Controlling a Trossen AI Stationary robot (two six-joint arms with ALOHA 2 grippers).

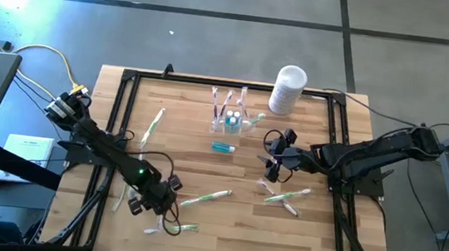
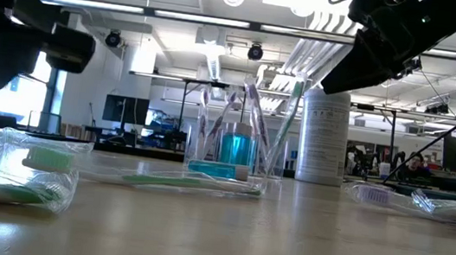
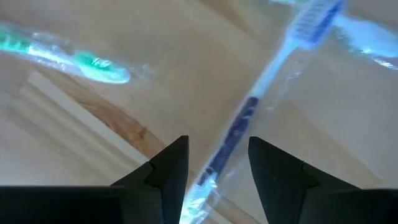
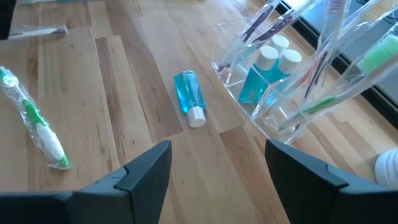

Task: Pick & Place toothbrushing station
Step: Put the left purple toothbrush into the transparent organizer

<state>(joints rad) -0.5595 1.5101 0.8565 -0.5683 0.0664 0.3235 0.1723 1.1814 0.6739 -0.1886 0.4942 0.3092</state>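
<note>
Two claws open, empty: left gripper (image 3: pixel 217 171) straddles wrapped blue toothbrush (image 3: pixel 249 118) near tabletop's front edge; centre on handle, close gently. Right gripper (image 4: pixel 217 168) waits by toothbrushing station (image 4: pixel 273 74).

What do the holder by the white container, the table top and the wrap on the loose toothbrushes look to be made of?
Holder: clear hard plastic, glossy; the blue bottles inside show through its walls. Table top: pale wood in joined strips, smooth, likely sealed; grain and seams show. Toothbrush wrap: thin clear film, probably plastic; it crinkles and glints around the handle.
</note>
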